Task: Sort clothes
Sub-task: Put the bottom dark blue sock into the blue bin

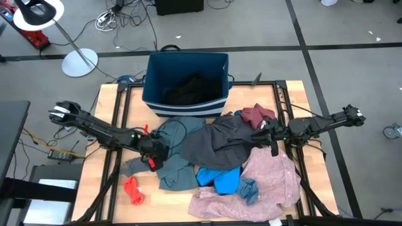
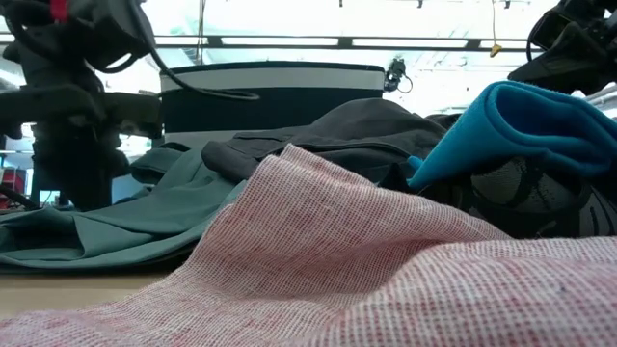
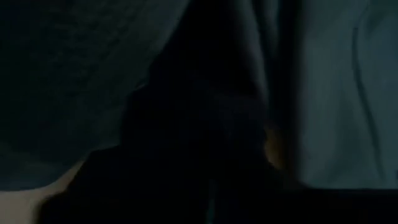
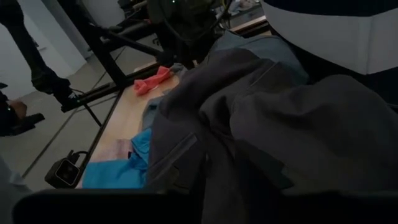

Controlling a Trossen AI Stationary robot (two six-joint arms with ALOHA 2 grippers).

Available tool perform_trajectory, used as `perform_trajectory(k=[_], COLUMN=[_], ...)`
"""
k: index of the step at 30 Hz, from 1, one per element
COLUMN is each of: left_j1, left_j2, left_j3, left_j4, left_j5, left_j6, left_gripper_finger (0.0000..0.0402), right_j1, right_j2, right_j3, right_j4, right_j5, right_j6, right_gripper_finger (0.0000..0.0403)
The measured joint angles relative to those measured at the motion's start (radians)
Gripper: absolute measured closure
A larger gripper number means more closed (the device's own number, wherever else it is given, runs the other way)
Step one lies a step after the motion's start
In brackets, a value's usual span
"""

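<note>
A pile of clothes lies on the wooden table: a dark grey garment, a teal-grey one, a bright blue one, a large pink shirt, a maroon piece and a small red piece. A black garment lies in the dark blue bin. My left gripper is low at the teal-grey garment's left part, and its wrist view is filled by that cloth. My right gripper is part open above the dark grey garment's right end. My right gripper is empty over the dark grey garment's right end, coming level from the table's right side. The fingers are clear of the cloth. The garment's folds run away from the gripper and its left part rests on the pile.
The bin stands at the table's far edge, its open top up. The pink shirt and the bright blue garment fill the near right. A small blue piece lies on the shirt. Bare wood shows at the near left.
</note>
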Motion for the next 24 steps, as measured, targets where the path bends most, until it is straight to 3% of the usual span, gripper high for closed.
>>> perform_trajectory(k=[2, 7, 15, 24], left_j1=[0.000, -0.007, -0.011, -0.011], left_j2=[0.000, -0.003, -0.004, -0.004], left_j3=[0.007, 0.097, 0.393, 0.724], left_j4=[0.003, -0.082, -0.414, -0.652], left_j5=[0.013, 0.015, -0.040, -0.148], left_j6=[-0.028, -0.070, -0.076, -0.124], left_gripper_finger=[0.0389, 0.0398, 0.0400, 0.0401], right_j1=[0.000, 0.000, 0.000, 0.000], right_j2=[0.000, 0.000, 0.000, 0.000], right_j3=[0.000, 0.000, 0.000, 0.000], right_j4=[0.000, 0.000, 0.000, 0.000], right_j5=[0.000, 0.000, 0.000, 0.000], right_j6=[0.000, 0.000, 0.000, 0.000], right_gripper_finger=[0.0314, 0.0314, 0.0314, 0.0314])
